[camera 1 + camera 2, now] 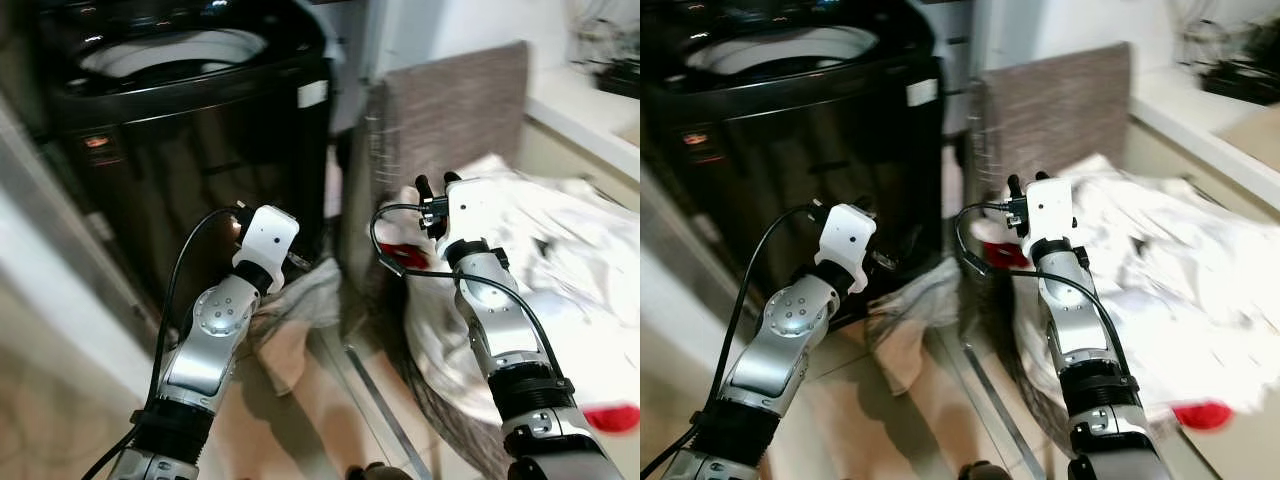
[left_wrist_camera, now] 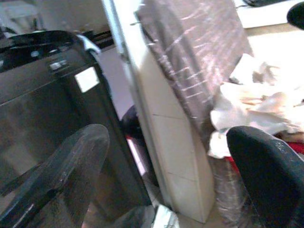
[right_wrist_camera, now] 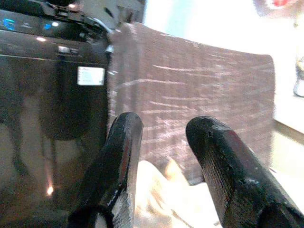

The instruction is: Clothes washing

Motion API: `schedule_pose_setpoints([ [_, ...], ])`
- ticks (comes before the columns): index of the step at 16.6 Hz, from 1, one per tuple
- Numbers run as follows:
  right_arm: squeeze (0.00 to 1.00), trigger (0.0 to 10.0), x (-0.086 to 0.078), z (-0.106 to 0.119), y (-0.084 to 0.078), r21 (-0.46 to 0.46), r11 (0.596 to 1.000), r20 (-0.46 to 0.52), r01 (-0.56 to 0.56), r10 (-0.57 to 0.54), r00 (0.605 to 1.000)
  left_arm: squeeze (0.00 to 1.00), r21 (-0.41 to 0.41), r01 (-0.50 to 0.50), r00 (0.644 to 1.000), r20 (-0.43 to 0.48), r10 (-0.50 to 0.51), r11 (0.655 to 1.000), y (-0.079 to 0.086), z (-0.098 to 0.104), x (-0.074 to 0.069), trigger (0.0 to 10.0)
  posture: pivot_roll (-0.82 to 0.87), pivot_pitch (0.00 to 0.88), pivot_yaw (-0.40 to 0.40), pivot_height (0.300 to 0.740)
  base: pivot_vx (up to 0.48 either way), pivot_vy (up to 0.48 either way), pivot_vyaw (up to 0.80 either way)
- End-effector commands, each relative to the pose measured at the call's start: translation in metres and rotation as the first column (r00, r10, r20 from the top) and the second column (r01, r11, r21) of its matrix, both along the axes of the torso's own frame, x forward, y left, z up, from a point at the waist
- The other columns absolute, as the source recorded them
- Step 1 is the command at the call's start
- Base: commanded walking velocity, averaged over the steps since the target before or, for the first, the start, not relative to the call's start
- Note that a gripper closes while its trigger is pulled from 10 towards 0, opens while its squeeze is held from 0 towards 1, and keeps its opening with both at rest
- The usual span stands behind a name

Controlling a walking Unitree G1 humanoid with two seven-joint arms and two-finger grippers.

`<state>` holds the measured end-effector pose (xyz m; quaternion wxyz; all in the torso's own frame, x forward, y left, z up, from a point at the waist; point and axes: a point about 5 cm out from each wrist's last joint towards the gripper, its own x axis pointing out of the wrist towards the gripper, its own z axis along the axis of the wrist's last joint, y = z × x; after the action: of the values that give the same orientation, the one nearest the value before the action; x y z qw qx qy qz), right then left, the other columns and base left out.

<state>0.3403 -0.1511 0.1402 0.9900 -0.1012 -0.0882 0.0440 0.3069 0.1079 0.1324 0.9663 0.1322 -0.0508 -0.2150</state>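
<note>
My right gripper [image 3: 166, 166] hovers spread over the heap of white clothes [image 1: 560, 260] on the grey fabric-covered chair [image 1: 460, 110]; my left gripper [image 2: 161, 175] gapes empty beside the black top-loading washing machine [image 1: 180, 90] — a shallow pinch could drag garments onto the floor.

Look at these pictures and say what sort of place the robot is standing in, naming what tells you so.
Most likely a laundry corner in a home. A black top-loading washing machine stands with its drum open, a brown fabric-covered chair beside it is heaped with pale clothes, and the floor is tiled.
</note>
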Motion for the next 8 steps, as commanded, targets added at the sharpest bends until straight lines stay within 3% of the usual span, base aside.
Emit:
schedule_pose_setpoints([
  [1,0.0,10.0,-0.002,-0.006,-0.006,0.005,1.0,-0.017,0.027,-0.027,0.999,0.0,0.013,-0.005,1.0,-0.001,0.005,1.0,0.002,-0.002,0.001,10.0,-0.09,0.0,-0.012,0.74,0.0,0.0,-0.72],
  [6,0.0,10.0,-0.01,-0.021,-0.021,0.008,0.997,-0.068,0.077,-0.076,0.995,0.0,0.012,-0.02,1.0,-0.024,0.02,1.0,0.01,-0.006,0.001,10.0,-0.09,0.0,-0.011,0.74,0.0,0.0,-0.68],
  [8,0.0,10.0,-0.009,-0.027,-0.026,0.029,0.988,-0.112,0.15,-0.145,0.983,0.0,0.011,-0.019,0.999,-0.025,0.019,1.0,0.011,-0.006,0.002,10.0,-0.1,0.0,-0.007,0.736,0.0,0.0,-0.28],
])
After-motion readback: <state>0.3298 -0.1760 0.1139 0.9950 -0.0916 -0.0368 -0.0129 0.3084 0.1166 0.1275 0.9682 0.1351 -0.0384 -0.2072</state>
